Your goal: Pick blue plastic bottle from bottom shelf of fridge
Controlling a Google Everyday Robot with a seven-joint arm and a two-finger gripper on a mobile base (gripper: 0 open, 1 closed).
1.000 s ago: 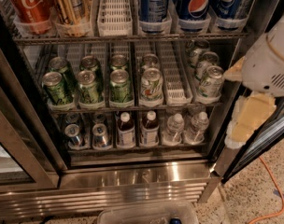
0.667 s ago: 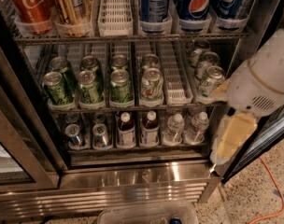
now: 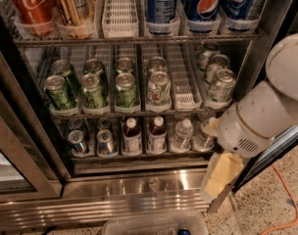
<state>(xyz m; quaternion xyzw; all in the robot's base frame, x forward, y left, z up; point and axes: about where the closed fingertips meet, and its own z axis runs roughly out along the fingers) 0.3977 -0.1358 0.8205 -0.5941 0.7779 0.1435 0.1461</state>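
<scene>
While the gripper (image 3: 216,185) hung low at the right, just outside the fridge (image 3: 139,185), it held nothing; it was spread wide open. The blue plastic bottle (image 3: 156,135) stood untouched on the bottom shelf (image 3: 119,156), between a matching bottle (image 3: 132,137) and a clear water bottle (image 3: 181,136). By my reckoning, reaching in, gripping and lifting were all left to do.
</scene>
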